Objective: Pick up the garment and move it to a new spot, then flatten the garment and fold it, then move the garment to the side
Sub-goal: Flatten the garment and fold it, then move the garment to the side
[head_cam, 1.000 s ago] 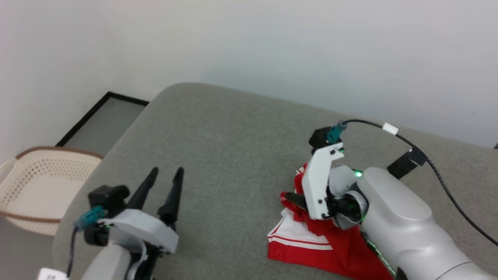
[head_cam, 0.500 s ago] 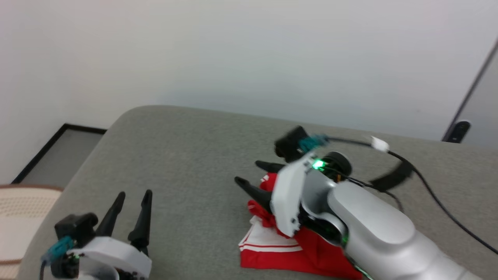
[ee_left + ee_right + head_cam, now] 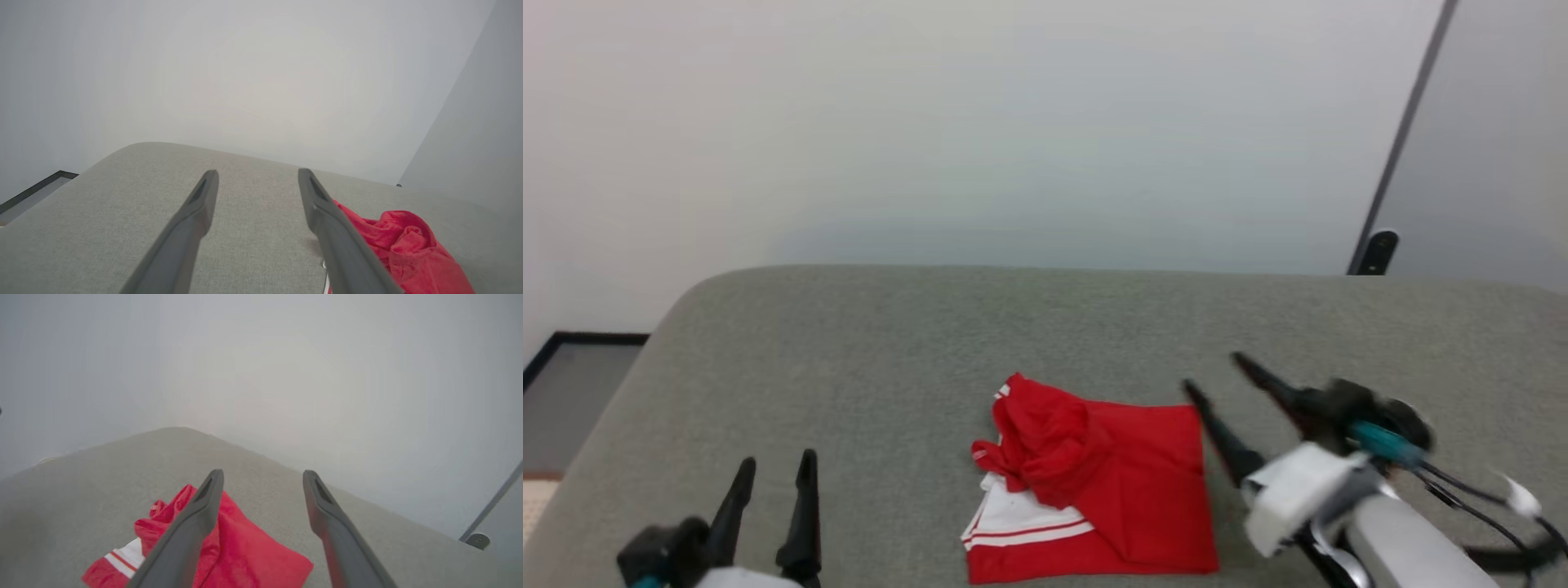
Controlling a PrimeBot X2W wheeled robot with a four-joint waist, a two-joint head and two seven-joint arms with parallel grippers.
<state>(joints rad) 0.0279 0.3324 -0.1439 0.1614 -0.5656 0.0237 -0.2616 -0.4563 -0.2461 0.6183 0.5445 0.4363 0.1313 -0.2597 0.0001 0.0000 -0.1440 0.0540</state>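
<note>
Garment [image 3: 1143,474] — one, folded — lies between two spread, empty claws: left claw [image 3: 777,459], right claw [image 3: 1213,370].

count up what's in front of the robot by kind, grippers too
garment: 1
grippers: 2, the left gripper and the right gripper, both open and empty
grey padded surface: 1
total: 4
</note>
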